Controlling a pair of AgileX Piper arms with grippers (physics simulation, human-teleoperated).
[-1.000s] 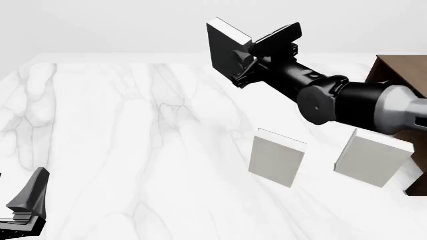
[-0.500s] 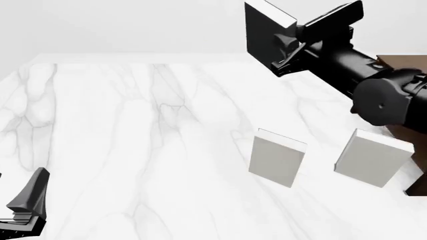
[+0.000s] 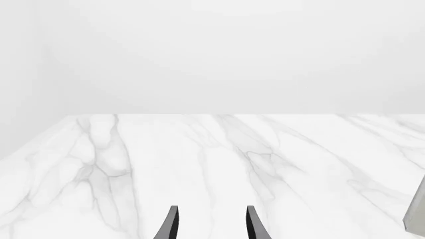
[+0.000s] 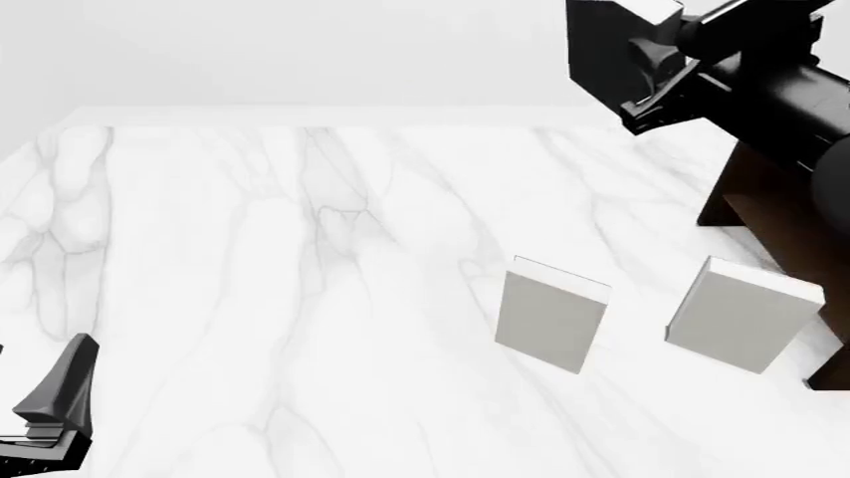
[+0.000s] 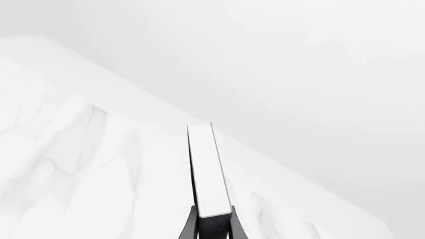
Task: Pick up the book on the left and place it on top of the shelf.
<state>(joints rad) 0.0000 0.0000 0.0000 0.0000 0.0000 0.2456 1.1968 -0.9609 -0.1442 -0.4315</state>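
The book (image 4: 600, 48), dark charcoal with white page edges, hangs high in the air at the upper right of the front view, its top cut off by the picture's edge. My right gripper (image 4: 648, 64) is shut on it. Seen from the right wrist, the book (image 5: 208, 169) stands edge-on between the fingers (image 5: 191, 228). The dark brown shelf (image 4: 759, 214) stands at the right edge, below and behind the right arm, which hides much of it. My left gripper (image 4: 54, 398) rests low at the near left, and its fingers (image 3: 171, 225) are apart with nothing between them.
Two light grey-white books stand upright on the marble table (image 4: 266, 249): one (image 4: 550, 315) near the middle right, the other (image 4: 742, 315) just in front of the shelf. A grey book's edge (image 3: 417, 215) shows in the left wrist view.
The right arm has carried the book up and to the right, from above the table's far middle to above its far right, still left of the shelf. The left arm has not moved.
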